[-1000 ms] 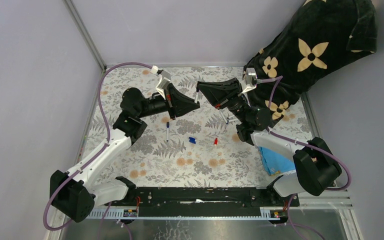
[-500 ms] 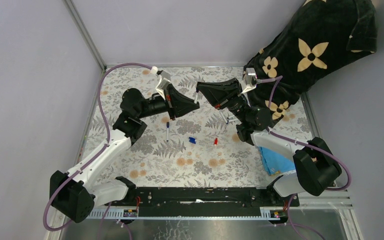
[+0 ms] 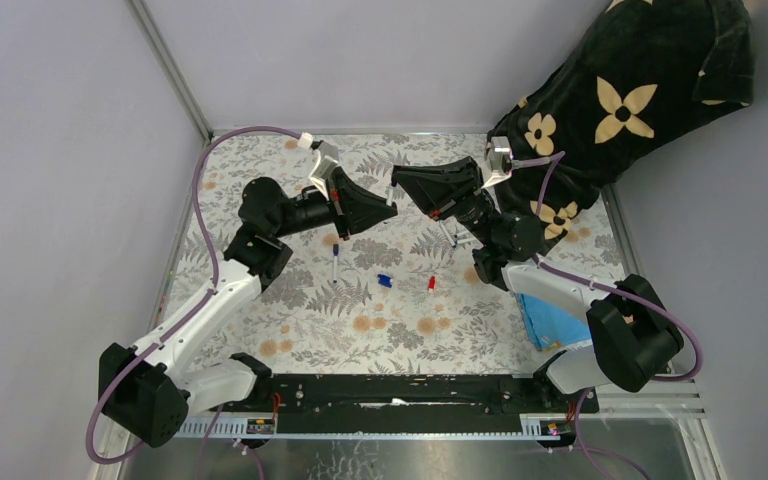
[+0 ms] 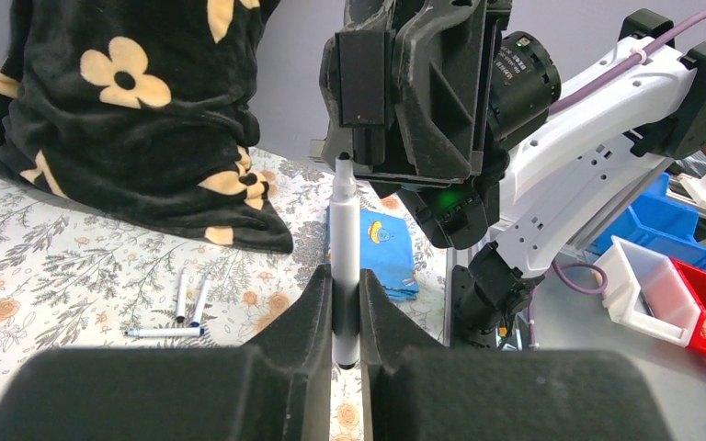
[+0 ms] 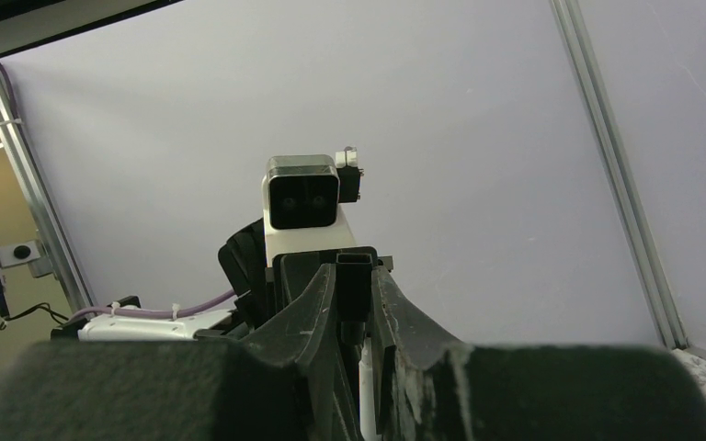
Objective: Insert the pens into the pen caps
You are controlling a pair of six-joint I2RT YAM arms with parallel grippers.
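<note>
My left gripper point(image 3: 390, 204) is shut on a white pen point(image 4: 345, 216), which stands upright between its jaws in the left wrist view point(image 4: 346, 277). My right gripper point(image 3: 398, 184) is shut on a black pen cap point(image 5: 353, 289). The two grippers meet tip to tip above the table, with the pen's dark tip right at the right gripper's jaws. The white barrel shows just below the cap point(image 5: 365, 390). A blue cap point(image 3: 384, 281) and a red cap point(image 3: 431, 284) lie on the floral mat. A pen point(image 3: 335, 262) lies left of them, and several more pens point(image 4: 184, 308) lie on the mat below the right arm.
A black flowered blanket point(image 3: 620, 100) is heaped at the back right corner. A blue patterned cloth point(image 3: 550, 325) lies by the right arm's base. Blue, white and red bins point(image 4: 662, 276) stand off the table. Grey walls enclose the mat point(image 3: 290, 320).
Hardly anything: the left arm's wrist has stayed in place. Both grippers stay tip to tip with the pen and cap held.
</note>
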